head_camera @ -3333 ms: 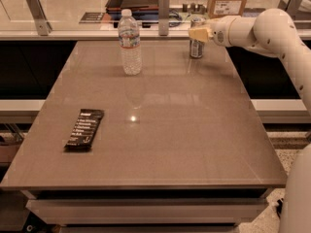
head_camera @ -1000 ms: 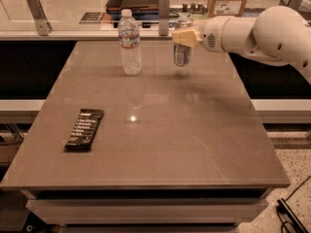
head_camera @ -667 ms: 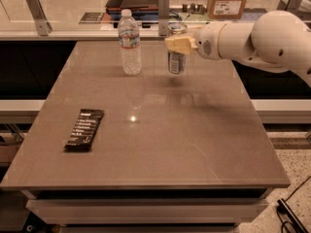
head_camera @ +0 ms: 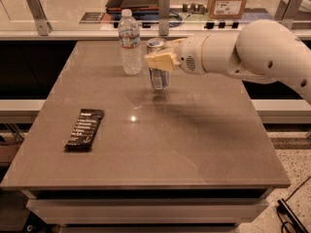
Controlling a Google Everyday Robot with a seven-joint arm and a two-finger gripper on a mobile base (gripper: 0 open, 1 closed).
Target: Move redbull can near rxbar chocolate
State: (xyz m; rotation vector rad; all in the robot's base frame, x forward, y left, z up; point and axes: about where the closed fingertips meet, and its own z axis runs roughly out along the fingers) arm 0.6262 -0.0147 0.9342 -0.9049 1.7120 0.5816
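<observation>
The brown desk [head_camera: 194,149] fills most of the view, its near edge at the bottom and its far edge against a pale counter [head_camera: 63,33]. The robot's white arm [head_camera: 257,50] comes in from beyond the right edge and stretches leftward over the far half of the desk, its rounded casing narrowing toward the wrist. A clear plastic water bottle [head_camera: 129,42] stands upright near the far edge, a little left of the middle, cap on and label around its waist. The rxbar chocolate [head_camera: 85,128] lies flat near the left edge, about midway between the far and near edges, its black wrapper with white text running roughly from far to near and slightly angled. The redbull can [head_camera: 159,79] is upright just to the right of the water bottle and slightly nearer the viewer, close beside it but not touching, and well apart from the bar. Its silver top shows above the fingers and its lower body below them. A dim reflection sits on the desk right beneath it, and whether the base rests on the surface or hangs just above it cannot be told. The end effector [head_camera: 159,57] is at the can's upper half, cream-coloured fingers [head_camera: 163,60] closed around it from the right — a firm side grasp on the can.
</observation>
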